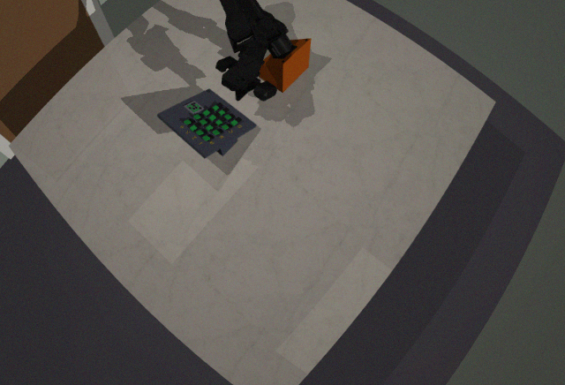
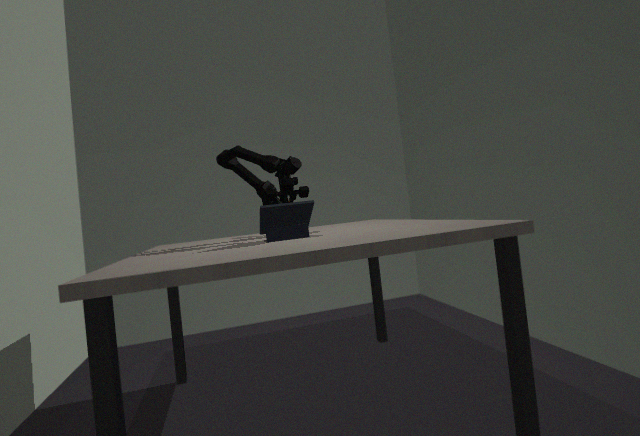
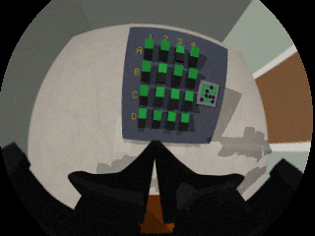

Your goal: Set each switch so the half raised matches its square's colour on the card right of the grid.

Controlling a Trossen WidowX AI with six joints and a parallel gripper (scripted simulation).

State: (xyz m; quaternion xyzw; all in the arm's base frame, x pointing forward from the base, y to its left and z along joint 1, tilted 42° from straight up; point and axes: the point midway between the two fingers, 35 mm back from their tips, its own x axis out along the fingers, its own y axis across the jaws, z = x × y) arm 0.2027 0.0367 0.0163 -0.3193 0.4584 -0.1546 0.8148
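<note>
The dark blue panel (image 1: 170, 116) (image 2: 286, 223) (image 3: 131, 132) stands tilted on the table. It bears a grid of switches, each with a green far half and a dark near half, in lettered rows A to D and numbered columns. Which halves are raised is too small to tell surely. The small card (image 1: 193, 107) (image 3: 208, 93) lies right of the grid in the wrist view, with green and dark squares. My gripper (image 1: 237, 96) (image 3: 156, 144) is shut and empty, above and just on the arm's side of the panel's near edge. It covers no switch in the wrist view.
An orange wedge-shaped block (image 1: 297, 68) (image 3: 155, 208) stands on the table (image 1: 319, 180) (image 2: 413, 235), under the arm's base and behind the gripper. The arm (image 1: 241, 6) (image 2: 253, 157) reaches over from this block. Shadows lie around the panel.
</note>
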